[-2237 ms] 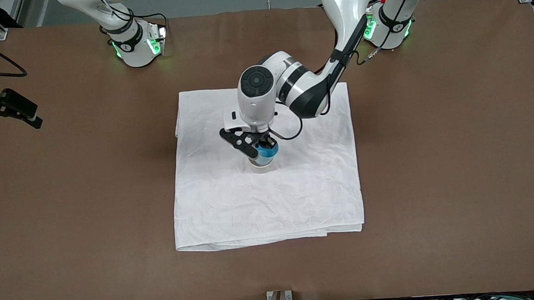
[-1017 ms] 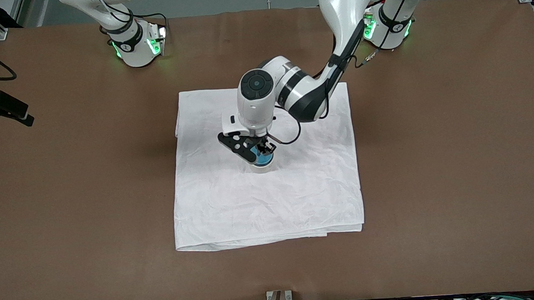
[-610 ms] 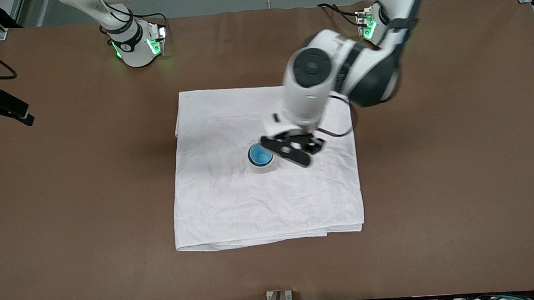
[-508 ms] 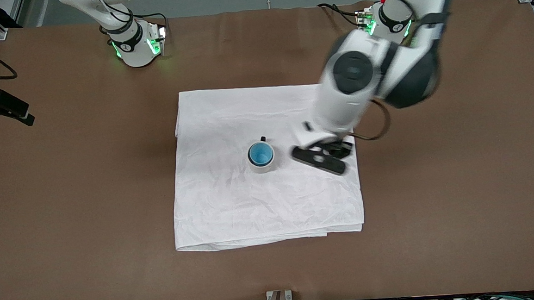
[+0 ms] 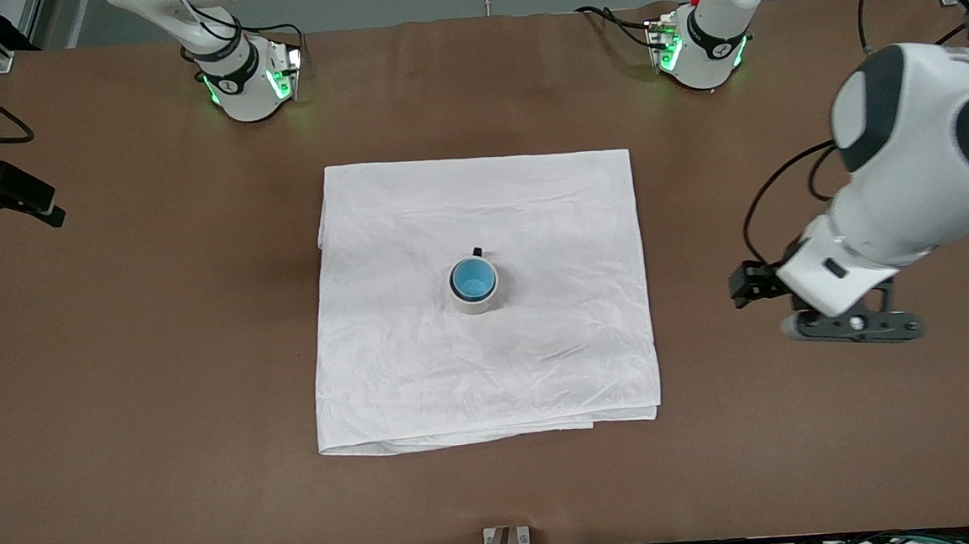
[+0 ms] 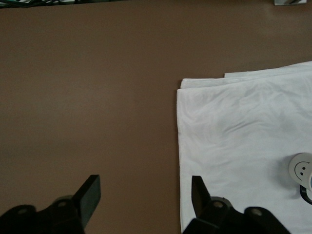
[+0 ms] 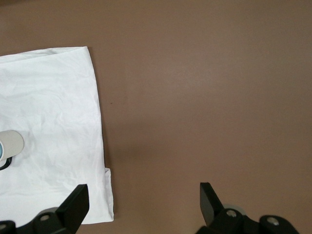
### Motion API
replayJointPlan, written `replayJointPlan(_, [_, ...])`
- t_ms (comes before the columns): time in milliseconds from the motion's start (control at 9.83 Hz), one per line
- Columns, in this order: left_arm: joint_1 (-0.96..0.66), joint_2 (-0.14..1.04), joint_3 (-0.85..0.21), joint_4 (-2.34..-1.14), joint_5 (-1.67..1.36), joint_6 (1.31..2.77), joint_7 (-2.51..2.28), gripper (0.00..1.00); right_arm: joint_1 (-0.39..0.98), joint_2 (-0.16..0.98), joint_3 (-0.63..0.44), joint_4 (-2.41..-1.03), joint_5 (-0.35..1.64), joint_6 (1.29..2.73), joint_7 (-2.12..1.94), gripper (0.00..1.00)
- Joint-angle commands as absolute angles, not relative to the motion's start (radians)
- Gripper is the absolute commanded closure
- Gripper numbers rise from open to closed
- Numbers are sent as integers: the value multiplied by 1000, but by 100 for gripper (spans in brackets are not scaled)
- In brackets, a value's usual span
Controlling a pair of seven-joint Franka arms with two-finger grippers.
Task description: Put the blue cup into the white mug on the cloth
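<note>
White cloth point(image 5: 483, 299) lies mid-tabletop point(image 5: 162, 367); on it stands the mug point(image 5: 475, 296) with the blue cup point(image 5: 473, 279) nested inside. Left tool point(image 6: 145, 196), fingers apart and empty, hangs over bare tabletop toward the left arm's end. Right tool point(image 7: 141, 201), also apart, waits over the right arm's end.

Blue cup point(image 5: 473, 279), white mug point(image 5: 475, 299), white cloth point(image 5: 531, 210).

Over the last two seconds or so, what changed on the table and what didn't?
The left gripper let go of the blue cup, leaving it inside the white mug, then swung off the cloth to bare table at the left arm's end, fingers open. Mug and cloth have not shifted. The right gripper waits open near the right arm's end.
</note>
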State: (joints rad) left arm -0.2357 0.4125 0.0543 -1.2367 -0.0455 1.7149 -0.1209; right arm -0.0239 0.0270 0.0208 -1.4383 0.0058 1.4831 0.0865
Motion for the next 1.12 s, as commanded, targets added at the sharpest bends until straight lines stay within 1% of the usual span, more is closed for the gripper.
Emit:
replayJointPlan(0, [-134,351,37,-1261,-37,1703,-106,0,-28,-3,23,-1471,12,1479,75,0])
replayJointPlan(203, [1,333,-36,-1259,-37,1613,-49,0,-28,-3,23,-1471,12,1451,49,0])
replayJointPlan(305, [-15,306,-13,-1261,-34,1599,-48,0,-29,-3,23,-1471,12,1451,38,0])
replayJointPlan(407, [-55,281,45,-1265,-16,1597,-45,0,-29,-3,21,-1471,12,1450,35,0])
replayJointPlan(508, [-54,229,48,-1323,-14,1594,-43,0,-29,-3,21,-1471,12,1450,29,0])
replayJointPlan(610, [-19,183,35,-1380,-15,1630,-43,0,-31,-3,23,-1471,12,1450,29,0])
replayJointPlan(712, [-3,131,9,-1455,-17,1684,-43,0,-31,-3,23,-1471,12,1450,23,0])
replayJointPlan(814, [-5,80,8,-1539,-17,1722,-43,0,-34,-3,21,-1471,12,1444,-9,0])
replayJointPlan(915, [-5,49,3,-1602,-15,1729,-43,0,-35,-3,21,-1470,12,1433,-20,0])
replayJointPlan(1017, [-8,55,3,-1608,-14,1714,-43,0,-35,-3,21,-1468,12,1433,-20,0])
